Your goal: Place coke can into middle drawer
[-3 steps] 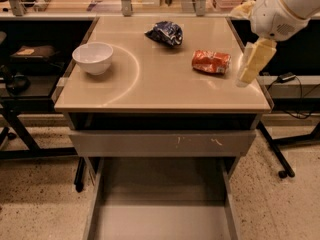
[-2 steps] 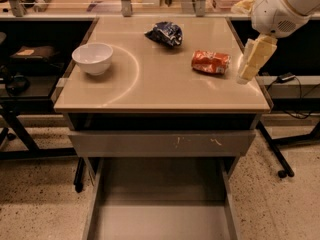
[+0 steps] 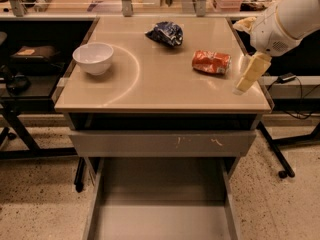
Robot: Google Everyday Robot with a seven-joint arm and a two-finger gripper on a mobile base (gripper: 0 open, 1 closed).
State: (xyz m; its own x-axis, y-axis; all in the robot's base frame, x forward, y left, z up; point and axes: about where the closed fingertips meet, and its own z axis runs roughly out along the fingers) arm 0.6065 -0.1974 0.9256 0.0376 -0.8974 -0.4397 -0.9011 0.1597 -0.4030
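Observation:
The coke can lies on its side on the right part of the tan tabletop. It is orange-red with white markings. My gripper hangs from the white arm at the table's right edge, just right of the can and slightly nearer the front, not touching it. The middle drawer is pulled out at the bottom, grey, with a bare flat floor and thin side walls. Above it sits a shut drawer with a scratched grey front panel.
A white bowl stands on the left of the tabletop. A dark blue shiny snack bag lies at the back middle. Dark shelving stands to the left, cables and a table leg to the right.

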